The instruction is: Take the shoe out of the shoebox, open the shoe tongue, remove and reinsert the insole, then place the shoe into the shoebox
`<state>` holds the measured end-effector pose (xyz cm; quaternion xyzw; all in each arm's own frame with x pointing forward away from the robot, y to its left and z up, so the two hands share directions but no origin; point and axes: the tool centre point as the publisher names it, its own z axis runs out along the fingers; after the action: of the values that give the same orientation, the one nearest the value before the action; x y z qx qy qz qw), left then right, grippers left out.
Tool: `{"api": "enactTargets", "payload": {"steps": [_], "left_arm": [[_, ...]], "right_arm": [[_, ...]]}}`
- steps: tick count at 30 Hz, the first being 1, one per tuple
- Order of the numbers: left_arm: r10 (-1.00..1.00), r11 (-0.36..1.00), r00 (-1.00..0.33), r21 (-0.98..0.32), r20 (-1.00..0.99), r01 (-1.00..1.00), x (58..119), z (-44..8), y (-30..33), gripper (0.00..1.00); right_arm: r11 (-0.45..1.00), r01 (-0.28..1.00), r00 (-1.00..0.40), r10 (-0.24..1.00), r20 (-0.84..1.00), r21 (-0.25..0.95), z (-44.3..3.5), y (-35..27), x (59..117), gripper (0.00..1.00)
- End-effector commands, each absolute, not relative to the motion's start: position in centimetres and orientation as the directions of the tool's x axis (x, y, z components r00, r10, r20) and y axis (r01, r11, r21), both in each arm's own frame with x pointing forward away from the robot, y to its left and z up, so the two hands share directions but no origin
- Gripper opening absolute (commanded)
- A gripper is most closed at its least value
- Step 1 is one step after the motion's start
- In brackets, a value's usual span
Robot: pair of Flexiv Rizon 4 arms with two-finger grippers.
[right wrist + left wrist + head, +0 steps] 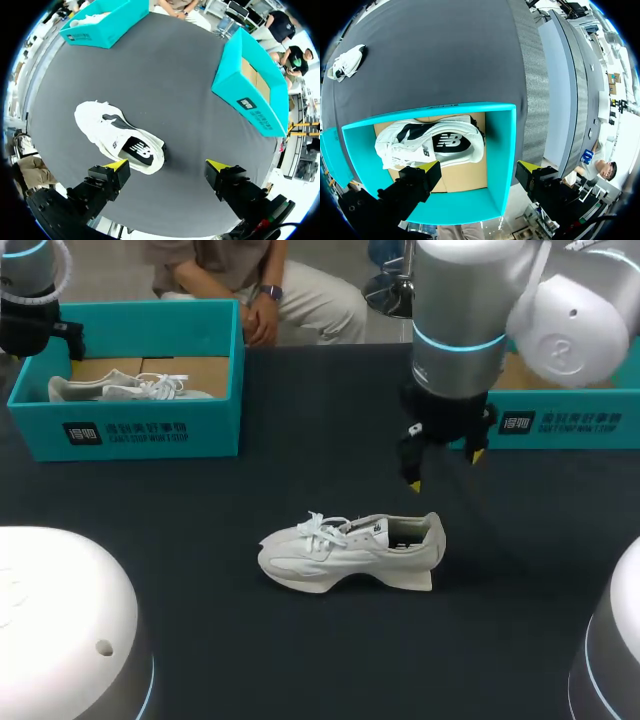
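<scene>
shoe (350, 551) on table, just below open right gripper (443, 470)

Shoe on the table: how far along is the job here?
Done: one shoe stands out on the table, its insole in place. In hand: nothing gripped; the right pincer hangs open just above it, the left pincer open over the left shoebox holding another shoe. Left: opening the tongue, the insole step as far as can be told, and boxing the shoe.
</scene>
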<state>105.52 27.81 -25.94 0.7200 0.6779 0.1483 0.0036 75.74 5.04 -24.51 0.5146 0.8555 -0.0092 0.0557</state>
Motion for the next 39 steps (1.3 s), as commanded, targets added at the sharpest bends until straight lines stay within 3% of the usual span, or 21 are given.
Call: {"api": "enactTargets", "payload": {"steps": [1, 30, 33, 34, 39], "left_arm": [[0.977, -0.082, 0.037, 0.207, 0.209, 0.975, 105.5, -25.9, 27.8, 1.0], [0.977, -0.082, 0.037, 0.207, 0.209, 0.975, 105.5, -25.9, 27.8, 1.0], [0.977, -0.082, 0.037, 0.207, 0.209, 0.975, 105.5, -25.9, 27.8, 1.0], [0.977, -0.082, 0.037, 0.207, 0.209, 0.975, 105.5, -25.9, 27.8, 1.0], [0.977, -0.082, 0.037, 0.207, 0.209, 0.975, 105.5, -25.9, 27.8, 1.0]], "right_arm": [[0.864, 0.465, -0.868, 0.488, -0.093, 0.19, -22.6, 4.3, 74.4, 1.0], [0.864, 0.465, -0.868, 0.488, -0.093, 0.19, -22.6, 4.3, 74.4, 1.0], [0.952, 0.268, -0.95, 0.287, -0.125, 0.144, -22.7, 4.6, 74.6, 1.0], [0.981, 0.15, -0.977, 0.166, -0.134, 0.123, -22.8, 4.8, 74.6, 1.0], [0.961, -0.222, -0.964, -0.19, -0.186, 0.166, -23.6, 5.1, 73.6, 1.0]]}}
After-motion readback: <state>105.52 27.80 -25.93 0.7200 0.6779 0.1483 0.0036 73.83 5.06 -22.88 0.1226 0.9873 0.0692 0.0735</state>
